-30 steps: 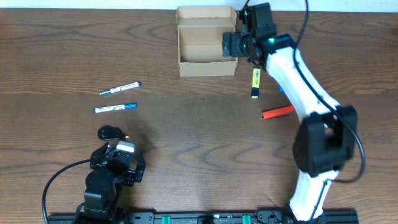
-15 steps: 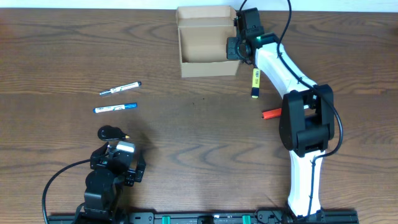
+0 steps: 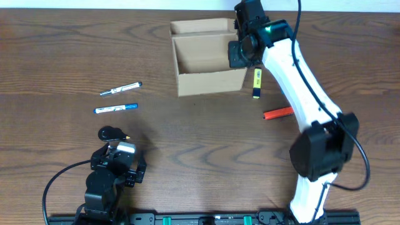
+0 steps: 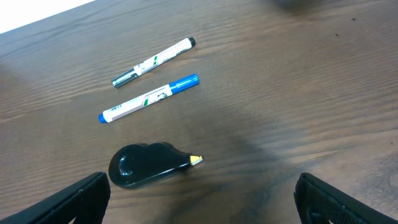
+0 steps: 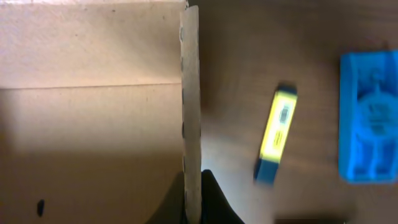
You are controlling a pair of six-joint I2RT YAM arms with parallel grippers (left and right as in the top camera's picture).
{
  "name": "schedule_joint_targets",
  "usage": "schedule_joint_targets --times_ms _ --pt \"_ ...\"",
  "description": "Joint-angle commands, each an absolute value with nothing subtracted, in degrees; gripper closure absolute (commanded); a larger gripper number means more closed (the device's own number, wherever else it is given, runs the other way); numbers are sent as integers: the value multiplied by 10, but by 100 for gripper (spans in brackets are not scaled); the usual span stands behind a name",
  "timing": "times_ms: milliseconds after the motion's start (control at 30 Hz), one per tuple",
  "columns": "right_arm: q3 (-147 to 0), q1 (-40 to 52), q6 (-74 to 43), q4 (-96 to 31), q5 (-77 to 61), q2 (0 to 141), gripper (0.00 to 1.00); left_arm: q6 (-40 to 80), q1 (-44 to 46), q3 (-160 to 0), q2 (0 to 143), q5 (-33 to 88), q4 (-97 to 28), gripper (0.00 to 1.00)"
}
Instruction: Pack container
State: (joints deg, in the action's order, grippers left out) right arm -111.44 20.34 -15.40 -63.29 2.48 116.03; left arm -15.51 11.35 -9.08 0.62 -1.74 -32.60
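Jaws of right gripper point(image 3: 240, 54) clamp container point(image 3: 209, 82)

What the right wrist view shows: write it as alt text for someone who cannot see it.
The right claw pinches a side wall of the open tan cardboard container, the wall's edge running up the middle of the picture. Right of it on the wooden table lie a yellow marker and, at the picture's edge, a blue plastic case.
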Motion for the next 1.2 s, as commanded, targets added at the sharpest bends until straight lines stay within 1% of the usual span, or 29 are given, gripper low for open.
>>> schedule_joint_targets --times_ms 0,100,233,467,567,800,1167 --pt "-1114 227 -185 -670 33 1133 99 -165 116 -86 4 -25 -328 5" --pt "-1075 246 -204 -684 53 1115 99 -166 116 -86 4 -25 -328 5" --pt "-994 268 -243 -665 100 1077 99 -166 116 -86 4 -25 -328 5" --pt "-827 274 -315 -557 104 997 99 -165 116 -86 4 -25 -328 5" --pt "-774 288 -317 -500 107 980 99 -165 116 -86 4 -25 -328 4" --pt "-727 324 -276 -434 106 986 99 -165 116 -86 4 -25 -328 5" --pt "-703 322 -292 -414 123 986 99 -165 116 -86 4 -25 -328 5"
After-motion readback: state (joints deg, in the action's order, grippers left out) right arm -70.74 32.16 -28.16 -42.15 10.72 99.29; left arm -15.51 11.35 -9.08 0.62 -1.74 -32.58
